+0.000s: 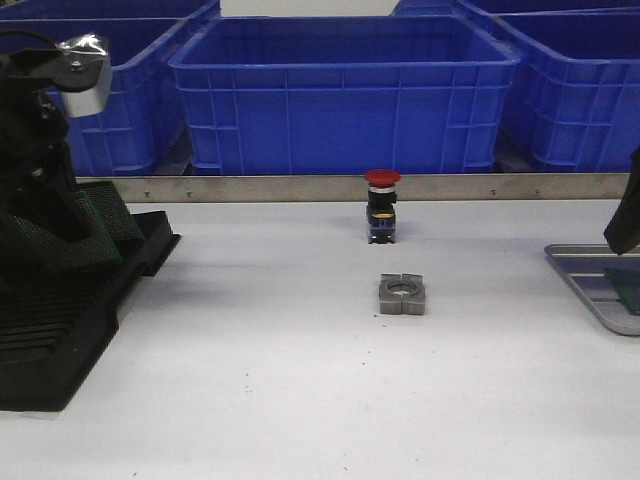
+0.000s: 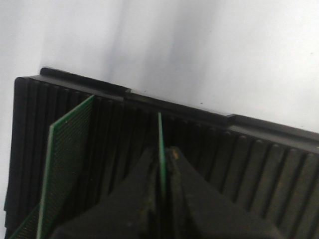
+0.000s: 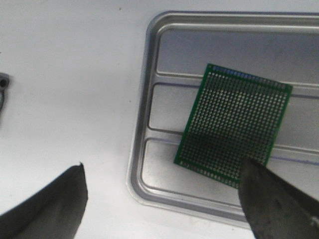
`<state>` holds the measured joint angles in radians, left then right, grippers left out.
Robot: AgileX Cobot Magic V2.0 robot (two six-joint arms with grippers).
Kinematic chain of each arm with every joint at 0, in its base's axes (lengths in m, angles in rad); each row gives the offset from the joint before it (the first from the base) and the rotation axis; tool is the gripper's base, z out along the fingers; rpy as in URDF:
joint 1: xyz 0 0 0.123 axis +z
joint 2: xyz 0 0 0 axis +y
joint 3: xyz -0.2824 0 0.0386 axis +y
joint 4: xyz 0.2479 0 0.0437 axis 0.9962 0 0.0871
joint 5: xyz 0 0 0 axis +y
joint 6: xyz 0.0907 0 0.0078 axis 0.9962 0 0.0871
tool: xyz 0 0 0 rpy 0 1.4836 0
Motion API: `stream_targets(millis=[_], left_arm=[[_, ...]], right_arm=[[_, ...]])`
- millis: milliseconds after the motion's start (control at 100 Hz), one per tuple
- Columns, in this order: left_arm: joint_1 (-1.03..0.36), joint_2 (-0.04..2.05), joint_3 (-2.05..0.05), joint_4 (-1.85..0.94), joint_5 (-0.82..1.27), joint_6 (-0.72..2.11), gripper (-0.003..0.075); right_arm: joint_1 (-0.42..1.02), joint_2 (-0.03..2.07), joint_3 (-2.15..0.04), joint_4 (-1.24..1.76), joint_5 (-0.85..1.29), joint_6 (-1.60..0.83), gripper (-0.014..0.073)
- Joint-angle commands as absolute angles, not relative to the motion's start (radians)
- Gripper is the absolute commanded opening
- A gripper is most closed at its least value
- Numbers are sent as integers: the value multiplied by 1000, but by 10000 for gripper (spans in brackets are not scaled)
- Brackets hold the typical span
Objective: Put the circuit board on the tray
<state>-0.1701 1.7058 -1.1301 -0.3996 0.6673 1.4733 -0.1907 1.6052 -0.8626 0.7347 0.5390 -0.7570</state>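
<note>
Green perforated circuit board [image 3: 233,131] already lies flat inside the grey metal tray [image 3: 144,124] at the desk's right edge, slightly askew across the pale ribs; the right gripper [image 3: 164,209] hangs above it with its jaws spread wide and holding nothing. On the other side, the left gripper [image 2: 160,172] is down in the black slotted rack [image 2: 259,149], its jaws pressed on the thin edge of a second board [image 2: 160,144] that stands upright in a slot. Another board [image 2: 65,164] leans a few slots away.

The step in hand looks like drawing that second board out. It would go best lifted straight along the slot, without twisting, so the edges do not bind on the rack's ribs or knock the leaning neighbour. A firm pinch matters, since only a narrow strip is gripped. The carry across the white desk [image 1: 300,400] should pass clear of the red push-button [image 1: 382,205] and the grey metal block [image 1: 402,294].
</note>
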Motion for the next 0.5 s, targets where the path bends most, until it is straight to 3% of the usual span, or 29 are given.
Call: stream_targets(millis=[0,270,490], left_arm=[[-170,1624,-1155,-450,690,1461,-17],[-182,1566,-1155,-712,851,1461,-17],[-290,1568,-1155,-849,912,1461,-17]], right_arm=[[-198,1569,-892,746,567,-793,631],[-182,1530,-934,746,698,-883,631],[-66,1481,-960,747,764,-976,631]])
